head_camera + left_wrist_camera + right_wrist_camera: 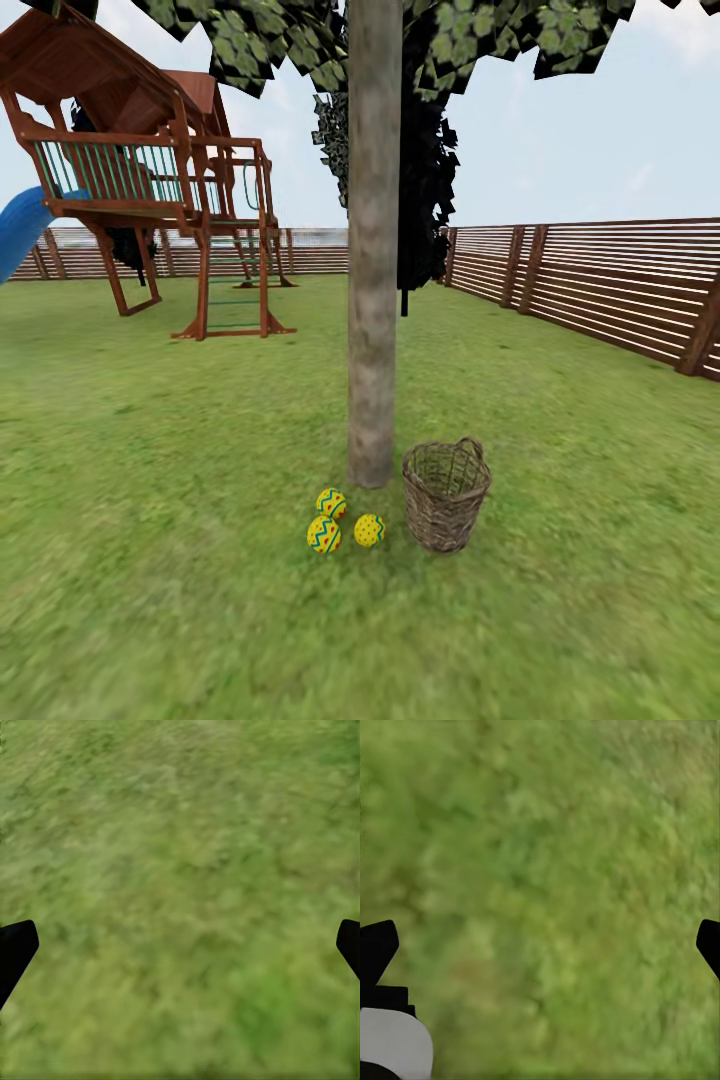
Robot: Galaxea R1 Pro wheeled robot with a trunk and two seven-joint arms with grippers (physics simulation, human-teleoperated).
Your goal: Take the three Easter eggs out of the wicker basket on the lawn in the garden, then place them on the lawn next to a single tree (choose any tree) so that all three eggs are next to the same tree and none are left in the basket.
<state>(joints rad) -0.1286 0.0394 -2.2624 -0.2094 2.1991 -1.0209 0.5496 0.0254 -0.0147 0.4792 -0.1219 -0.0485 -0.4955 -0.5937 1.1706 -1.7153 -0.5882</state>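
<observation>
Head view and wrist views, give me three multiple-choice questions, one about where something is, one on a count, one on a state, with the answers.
1. Where do the Easter eggs lie?
A. Inside the basket
B. On the grass at the tree's foot
C. Under the playset

2. How many eggs are on the lawn?
A. One
B. Two
C. Three

3. How do the two grippers stand?
A. Both open over grass
B. Both shut on eggs
C. One shut on the basket

Answers:
1 B: the Easter eggs lie by the tree, beside the wicker basket.
2 C: three lie on the lawn.
3 A: the left gripper and right gripper have fingertips spread wide, nothing between.
</observation>
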